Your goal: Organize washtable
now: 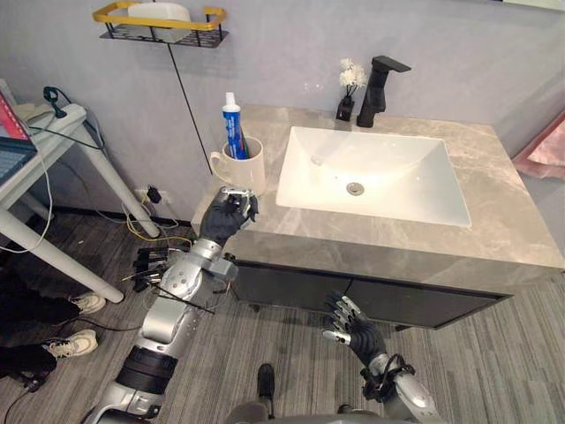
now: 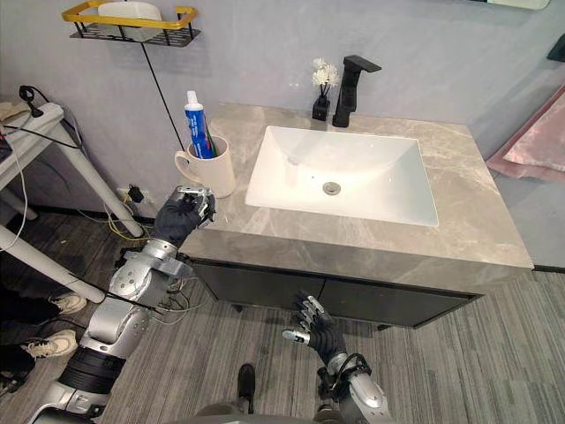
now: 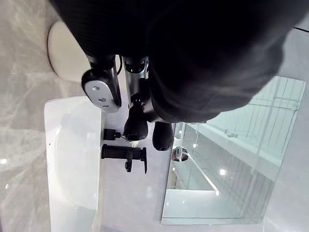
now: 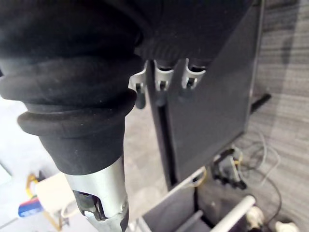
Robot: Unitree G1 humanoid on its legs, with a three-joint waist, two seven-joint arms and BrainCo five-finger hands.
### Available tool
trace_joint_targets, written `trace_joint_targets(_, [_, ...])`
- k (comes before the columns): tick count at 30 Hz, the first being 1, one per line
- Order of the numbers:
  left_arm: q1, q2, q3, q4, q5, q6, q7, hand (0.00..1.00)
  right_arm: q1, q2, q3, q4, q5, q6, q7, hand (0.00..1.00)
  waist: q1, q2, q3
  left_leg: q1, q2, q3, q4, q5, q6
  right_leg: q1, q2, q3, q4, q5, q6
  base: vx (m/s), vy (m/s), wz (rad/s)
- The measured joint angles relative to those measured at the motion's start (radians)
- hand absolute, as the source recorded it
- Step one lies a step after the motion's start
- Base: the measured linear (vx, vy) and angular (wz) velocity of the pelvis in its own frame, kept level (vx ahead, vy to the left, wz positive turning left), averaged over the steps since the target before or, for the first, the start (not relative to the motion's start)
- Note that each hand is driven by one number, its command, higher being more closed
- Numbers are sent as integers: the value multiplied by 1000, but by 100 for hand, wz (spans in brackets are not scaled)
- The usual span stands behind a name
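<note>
One cream mug [image 1: 240, 163] is counted on one grey countertop [image 1: 494, 221], and one toothpaste tube [image 1: 233, 126] is seen in it. One white basin [image 1: 375, 172] is set in the top, with one drain [image 1: 355, 188], one black faucet [image 1: 380, 88] and one small black vase [image 1: 345, 108] of white flowers. One wire shelf [image 1: 161, 25] is fixed to the wall. Two dark cabinet doors [image 1: 282, 287] [image 1: 424, 305] are seen below. Two pale shoes [image 1: 88, 303] [image 1: 71, 343] are seen on the floor. Two robot hands are counted: one left hand [image 1: 228, 215] and one right hand [image 1: 353, 327].
</note>
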Motion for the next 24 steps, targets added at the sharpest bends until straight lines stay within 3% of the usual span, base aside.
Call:
trace_joint_targets(9, [-108,2,-41,118,35,13,4,100,-24,0,-17,-2,-6,0,-3,0,1,-36,34,-31,17,28,0,-1,-1,-40,11,33,-2,9,3,51,-32,-9])
trace_joint_targets(24, [-202,24,38,150,35,-8,35,100,-38,0,-37,-2,-28,0,-22,0,1,-54,83,-61,33,62,0,-1,-1,-74,26,71,-38,34,-5,26,-15,-8])
